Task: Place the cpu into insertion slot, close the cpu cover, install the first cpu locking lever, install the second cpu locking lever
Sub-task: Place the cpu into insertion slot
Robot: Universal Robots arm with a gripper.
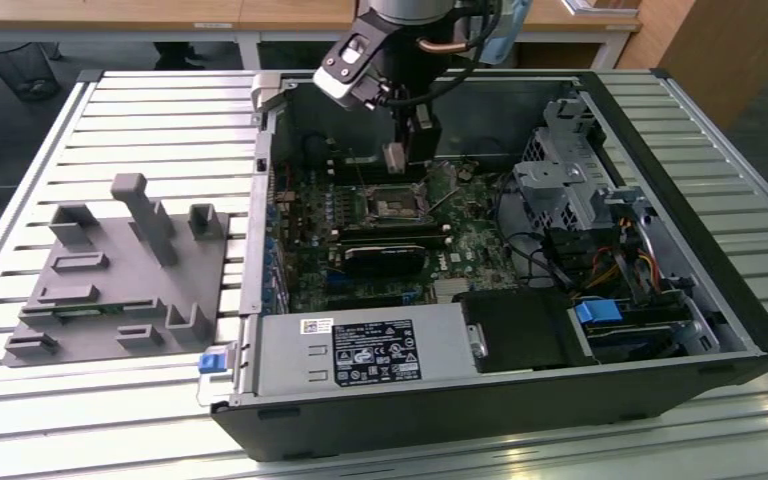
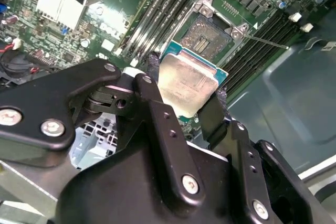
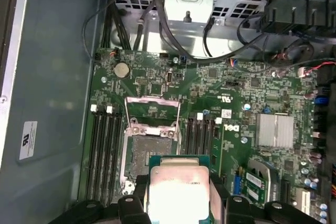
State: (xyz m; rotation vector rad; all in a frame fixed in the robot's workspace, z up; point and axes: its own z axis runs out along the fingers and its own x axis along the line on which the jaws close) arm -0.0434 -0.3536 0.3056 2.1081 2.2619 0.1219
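Arm steeply downward, wrist tilted, jaws seemingly clamped, partway closed.

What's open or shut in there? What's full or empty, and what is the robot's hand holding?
hand: shut on the cpu, above the motherboard
cpu: held between the fingers, not in its slot yet
insertion slot: empty
cpu cover: flipped open
locking lever: swung free, not latched
computer case: open, lying on its side
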